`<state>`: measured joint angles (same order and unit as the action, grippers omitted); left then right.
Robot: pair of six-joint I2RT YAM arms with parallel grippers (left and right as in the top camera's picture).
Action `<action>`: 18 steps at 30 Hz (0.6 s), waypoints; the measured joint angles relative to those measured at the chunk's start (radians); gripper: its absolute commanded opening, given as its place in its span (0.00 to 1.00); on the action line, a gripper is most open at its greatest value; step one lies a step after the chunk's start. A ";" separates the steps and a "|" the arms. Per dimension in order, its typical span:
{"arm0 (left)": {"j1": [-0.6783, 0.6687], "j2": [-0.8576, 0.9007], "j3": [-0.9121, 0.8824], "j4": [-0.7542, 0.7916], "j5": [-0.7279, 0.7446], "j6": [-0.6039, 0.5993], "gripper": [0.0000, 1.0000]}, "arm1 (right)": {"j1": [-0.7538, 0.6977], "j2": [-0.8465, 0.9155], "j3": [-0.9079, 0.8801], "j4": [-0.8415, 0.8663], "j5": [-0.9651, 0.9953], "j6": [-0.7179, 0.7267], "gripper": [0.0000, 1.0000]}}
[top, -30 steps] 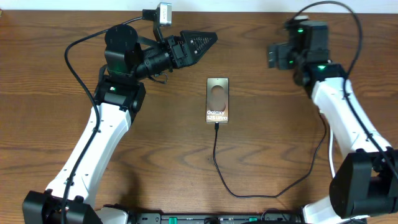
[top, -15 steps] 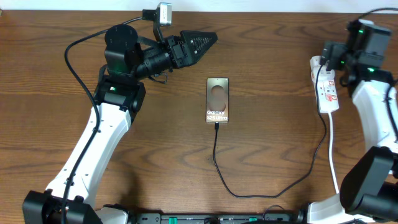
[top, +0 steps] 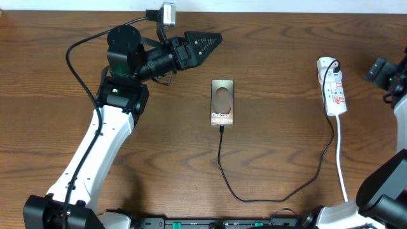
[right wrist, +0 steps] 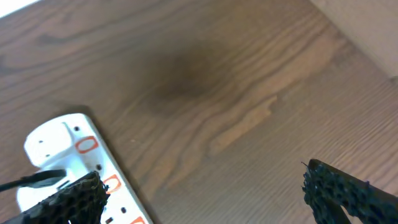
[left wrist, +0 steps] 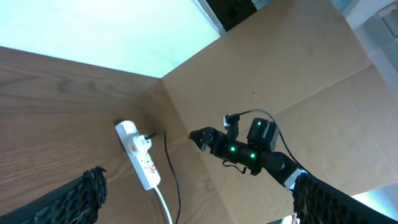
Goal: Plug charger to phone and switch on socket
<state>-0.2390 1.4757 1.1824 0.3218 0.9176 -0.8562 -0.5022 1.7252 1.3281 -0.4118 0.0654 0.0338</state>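
The phone [top: 222, 102] lies flat at the table's middle, text facing up. The charger's black cable [top: 222, 159] meets the phone's near edge, loops toward the front and runs right and up to its black plug [top: 333, 65], which sits in the far end of the white socket strip [top: 333, 94]. My left gripper [top: 205, 42] hovers open and empty beyond the phone's far left; it is also open in the left wrist view [left wrist: 199, 202]. My right gripper [top: 379, 69] is open and empty at the right edge, just right of the strip [right wrist: 59, 162].
The strip's white cord [top: 341, 165] runs toward the table's front right. The left wrist view shows the strip [left wrist: 140, 163], the right arm [left wrist: 249, 152] and a brown cardboard wall [left wrist: 298, 81] past the table's right side.
My right arm has swung from over the table's far right out to the right edge, uncovering the socket strip. The left arm, phone and cable have not moved.
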 measured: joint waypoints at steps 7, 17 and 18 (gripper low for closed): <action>0.000 0.000 0.000 0.000 0.000 0.000 0.97 | -0.018 0.112 0.000 -0.017 -0.076 0.007 0.99; 0.000 0.000 0.000 0.000 0.000 0.000 0.97 | -0.018 0.259 0.000 -0.048 -0.119 0.011 0.99; 0.000 0.000 0.000 0.000 0.000 0.000 0.97 | -0.018 0.264 0.000 -0.048 -0.122 0.012 0.99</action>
<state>-0.2390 1.4757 1.1824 0.3218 0.9176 -0.8562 -0.5198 1.9896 1.3281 -0.4595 -0.0570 0.0460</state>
